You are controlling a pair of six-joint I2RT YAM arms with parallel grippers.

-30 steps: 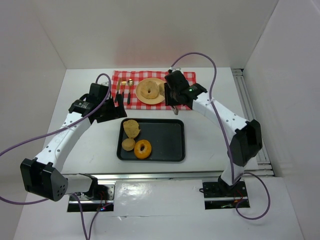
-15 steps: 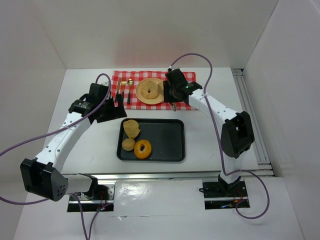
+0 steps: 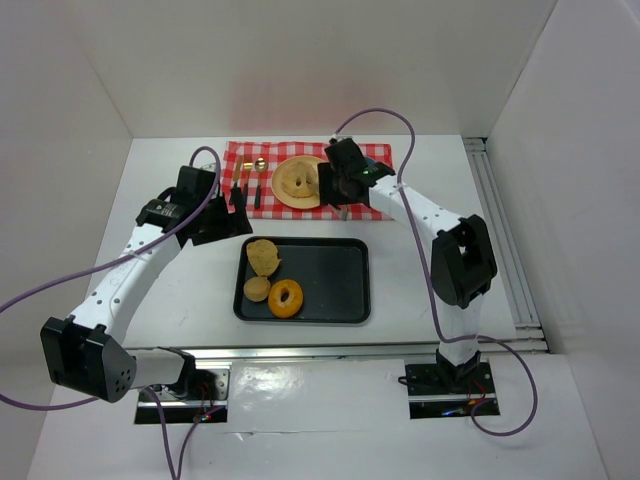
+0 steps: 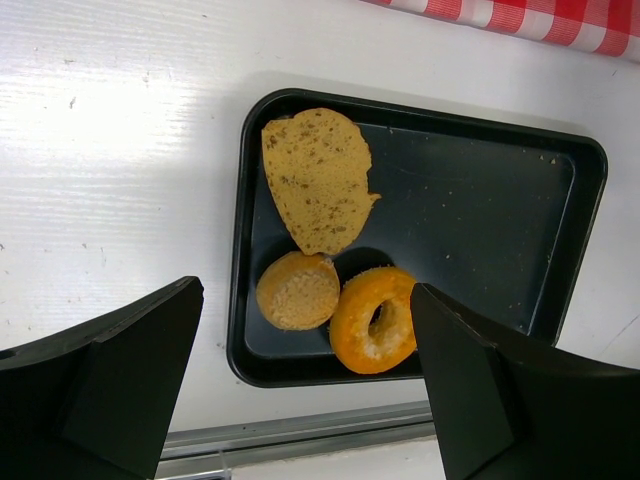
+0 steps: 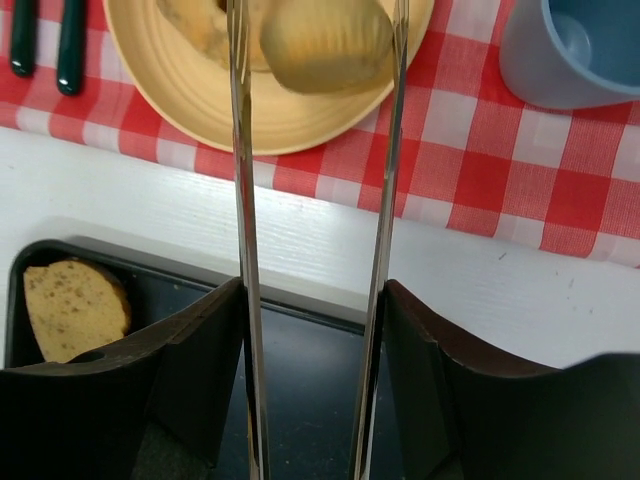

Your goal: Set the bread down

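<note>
Since a second ago the right arm's elbow has swung in toward the left. Its end effector [image 5: 317, 20] has slid further over the plate [image 5: 200, 90], its fingers spreading wider. The left arm has not stirred.

The counter [image 3: 400, 290] is plain white, boxed in by white walls [image 3: 300, 60] at the left, right and far sides. A metal rail [image 3: 495, 230] runs along its right edge. A red-and-white checked cloth [image 5: 480, 150] lies at the far middle.

On the cloth sits the yellow plate, with dark-handled cutlery [image 5: 40, 40] to its left and a blue cup [image 5: 570, 50] to its right. The bread [image 5: 325, 45] lies on the right part of the plate, between the right end effector's two thin fingers. The fingers stand apart: the left one is clear of the bread, and the right one runs along its edge (whether it touches, I cannot tell). Another pale piece [image 5: 195, 25] lies just beside the bread on the plate.

Nearer, a black tray [image 4: 480, 220] rests on the counter. Its left part holds a flat brown slice [image 4: 318, 178] at the far side. A small round bun [image 4: 298, 290] and an orange doughnut [image 4: 375, 320] sit just beside each other at the near side.

The left end effector [image 4: 305, 300] hangs near the tray's far left corner, wide open and holding nothing.
</note>
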